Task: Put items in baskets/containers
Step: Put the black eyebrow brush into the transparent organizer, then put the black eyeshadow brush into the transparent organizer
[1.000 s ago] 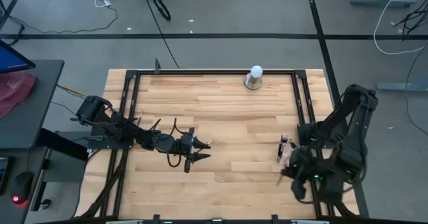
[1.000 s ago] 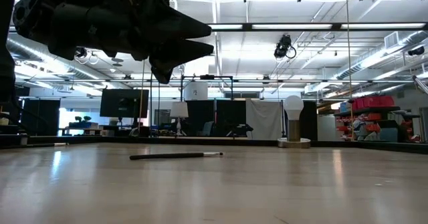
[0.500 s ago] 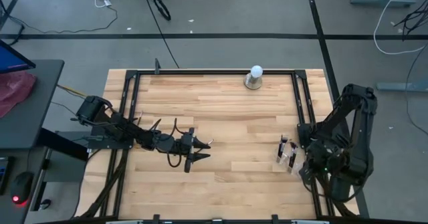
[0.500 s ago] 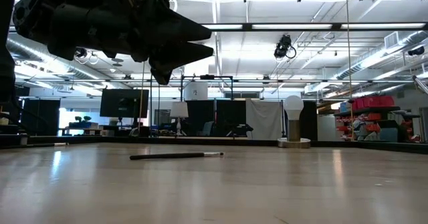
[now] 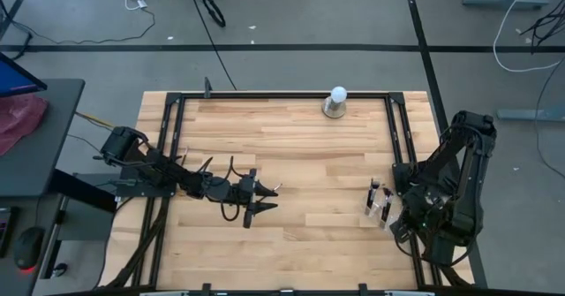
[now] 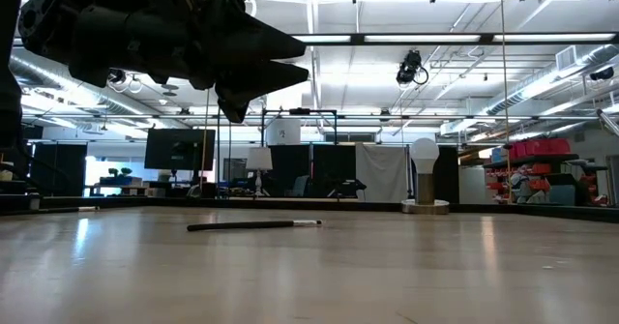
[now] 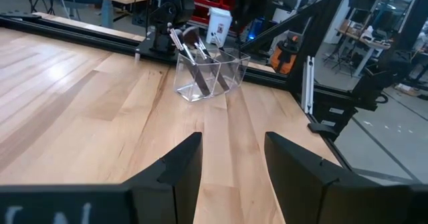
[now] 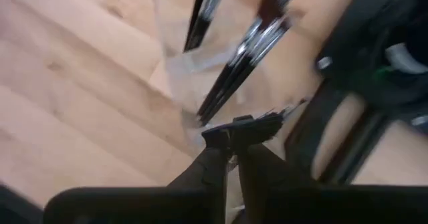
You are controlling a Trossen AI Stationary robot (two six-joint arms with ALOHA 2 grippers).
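Wooden bench [image 5: 291,155] in black frame, white ball [image 5: 337,95] on metal base at far edge, clear organiser [image 7: 209,75] holding brushes [image 7: 194,53] near right rim, two brushes [image 6: 253,225] lying loose on bench, left gripper [image 5: 263,200] hovered mid-bench, jaws parted and empty, right gripper [image 8: 235,134] just above organiser, jaws nearly closed, holding a brush.

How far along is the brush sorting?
Mostly done: several brushes stand in the clear organiser near the table's right edge. The right hand holds a brush beside the organiser, the left hand hovers open mid-table. Two brushes are left lying on the table.
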